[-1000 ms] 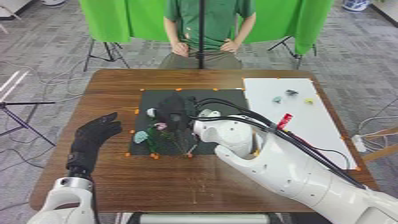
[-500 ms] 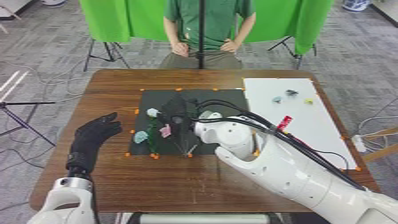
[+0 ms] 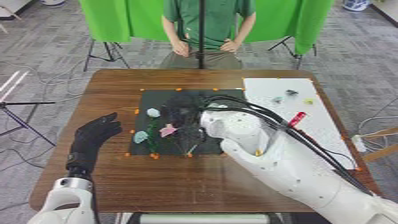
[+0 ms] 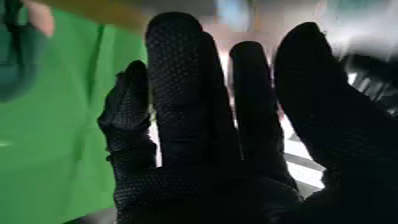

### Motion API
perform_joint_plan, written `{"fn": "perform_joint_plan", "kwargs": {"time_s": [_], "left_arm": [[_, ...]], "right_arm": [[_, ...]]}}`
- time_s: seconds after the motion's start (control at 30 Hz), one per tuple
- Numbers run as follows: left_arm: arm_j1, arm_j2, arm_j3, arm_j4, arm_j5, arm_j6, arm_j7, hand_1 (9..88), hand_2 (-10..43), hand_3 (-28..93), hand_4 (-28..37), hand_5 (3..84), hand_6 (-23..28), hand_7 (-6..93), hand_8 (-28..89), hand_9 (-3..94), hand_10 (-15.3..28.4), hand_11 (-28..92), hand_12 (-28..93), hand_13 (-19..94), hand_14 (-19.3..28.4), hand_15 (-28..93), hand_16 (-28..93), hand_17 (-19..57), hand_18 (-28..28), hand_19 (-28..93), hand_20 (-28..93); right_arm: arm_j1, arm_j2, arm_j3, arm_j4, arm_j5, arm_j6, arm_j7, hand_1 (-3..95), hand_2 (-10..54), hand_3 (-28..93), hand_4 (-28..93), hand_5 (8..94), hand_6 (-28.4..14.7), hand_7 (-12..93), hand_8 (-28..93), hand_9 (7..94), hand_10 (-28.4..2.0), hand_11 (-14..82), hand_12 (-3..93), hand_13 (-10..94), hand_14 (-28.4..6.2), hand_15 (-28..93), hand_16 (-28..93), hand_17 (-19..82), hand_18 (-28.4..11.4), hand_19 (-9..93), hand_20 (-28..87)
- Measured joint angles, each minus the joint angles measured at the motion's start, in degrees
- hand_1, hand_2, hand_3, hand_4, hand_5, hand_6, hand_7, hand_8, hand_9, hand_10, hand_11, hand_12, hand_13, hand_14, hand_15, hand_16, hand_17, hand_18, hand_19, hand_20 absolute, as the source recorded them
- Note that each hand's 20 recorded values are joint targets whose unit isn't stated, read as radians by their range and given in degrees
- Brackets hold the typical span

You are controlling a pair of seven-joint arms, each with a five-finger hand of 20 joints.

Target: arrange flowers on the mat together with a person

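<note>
While the table (image 3: 151, 180) (brown wood) bears a mat (image 3: 156, 97), green cloth (image 3: 115, 20) hangs beyond.

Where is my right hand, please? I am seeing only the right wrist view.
Observer: In the head view, the right hand is over the dark mat.
Operator: Is there some flower close to it?
Observer: Yes, a pink flower, on the left side of the hand.
Operator: And what is to the left of the mat?
Observer: The robot's left hand, by the left side of the table.
</note>
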Motion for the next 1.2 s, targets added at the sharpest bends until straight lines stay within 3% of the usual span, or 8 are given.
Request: {"fn": "perform_joint_plan", "kwargs": {"time_s": [0.17, 0.3, 0.4, 0.53, 0.67, 0.87, 0.97, 1.2], "left_arm": [[0.00, -0.06, 0.00, 0.00, -0.09, -0.23, 0.14, 27.9, 1.5, 63, -20.5, 48.2, 5.8, 14.2, -5, 47.2, 14.8, 22, 13, 38, 20.6, 25, 0, 7.0, 16.8, 22, 19], [0.02, -0.15, -0.09, 0.05, -0.46, -1.10, 0.85, 27.9, 1.4, 63, -20.5, 48.1, 5.6, 14.3, -5, 47.3, 14.8, 22, 13, 38, 20.6, 25, 0, 7.1, 16.7, 22, 19], [0.19, -0.35, -0.16, 0.09, -0.80, -1.56, 1.76, 27.9, 1.4, 63, -20.4, 48.1, 5.6, 14.5, -5, 47.3, 14.7, 22, 13, 38, 20.5, 25, 0, 7.2, 16.7, 22, 19], [0.29, -0.53, -0.07, 0.40, -1.17, -2.01, 3.51, 27.8, 1.2, 64, -20.4, 48.2, 5.5, 14.7, -5, 47.6, 14.5, 22, 13, 38, 20.4, 25, 0, 7.4, 16.6, 22, 19], [0.33, -0.54, 0.38, 0.65, -1.46, -2.03, 5.69, 27.9, 1.1, 64, -20.6, 48.4, 5.3, 14.9, -6, 47.9, 14.4, 22, 13, 39, 20.3, 25, 0, 7.6, 16.3, 21, 18], [0.33, -0.54, 1.47, 0.94, -1.86, -2.01, 7.66, 27.8, 1.0, 64, -20.7, 48.7, 5.2, 15.5, -6, 48.4, 14.5, 22, 13, 39, 20.2, 25, 0, 8.0, 16.1, 20, 19], [0.28, -0.64, 1.90, 1.18, -2.03, -2.01, 8.45, 27.8, 1.0, 65, -20.9, 48.8, 5.2, 15.6, -6, 48.5, 14.5, 22, 13, 39, 20.2, 25, 0, 8.2, 15.8, 19, 19], [0.29, -0.65, 2.26, 1.28, -2.42, -1.98, 9.31, 28.5, 2.7, 66, -20.9, 49.2, 4.6, 16.0, -6, 48.8, 14.4, 22, 13, 39, 20.0, 25, 0, 8.4, 15.7, 19, 19]], "right_arm": [[-7.18, -0.26, 13.29, -9.70, 11.50, 4.12, 6.15, 35.1, -8.0, 72, -20, 59.8, 1.7, 17, -10, 67.6, -13.3, 12.0, 18.2, 71, -9.1, 47, 34, 30, -20.2, 71, 59], [-14.10, -0.65, 24.49, -16.08, 23.44, 14.99, 7.84, 25.2, -1.4, 72, -17, 59.8, 0.8, 17, -9, 62.3, -14.4, 10.8, 18.0, 58, -13.7, 26, 28, 25, -17.2, 50, 47], [-20.47, -1.59, 33.57, -19.13, 31.94, 20.23, 2.73, 18.9, 1.5, 72, -16, 49.2, 0.0, 12, -8, 51.4, -14.7, 6.7, 16.8, 46, -15.1, 14, 28, 22, -16.3, 31, 38], [-30.52, -4.71, 46.01, -21.12, 41.64, 16.38, -8.75, 11.2, 2.9, 75, -16, 40.4, 0.4, 8, -6, 41.9, -14.7, 4.4, 14.7, 34, -15.7, 8, 24, 19, -16.8, 16, 31], [-40.93, -8.42, 54.98, -22.87, 52.90, 8.21, -8.27, 9.6, 3.2, 75, -16, 41.3, 1.0, 8, -6, 42.4, -14.6, 4.8, 14.4, 33, -15.4, 8, 23, 19, -16.7, 14, 30], [-55.36, -11.33, 59.00, -22.76, 69.85, 8.56, -6.44, 7.9, 2.8, 77, -16, 41.7, 1.4, 9, -7, 43.2, -14.6, 5.1, 13.9, 32, -12.9, 8, 21, 19, -16.4, 12, 29], [-60.05, -12.52, 58.41, -22.13, 76.51, 11.33, -8.23, 7.5, 3.1, 78, -17, 44.2, 1.4, 11, -8, 46.1, -14.3, 5.5, 13.6, 34, -11.4, 9, 19, 20, -15.8, 11, 30], [-61.32, -13.29, 54.86, -20.40, 79.41, 24.35, -15.79, 7.2, 3.5, 81, -18, 48.2, 1.5, 13, -9, 48.8, -14.1, 6.2, 13.6, 35, -11.4, 10, 17, 21, -14.7, 9, 30]]}}
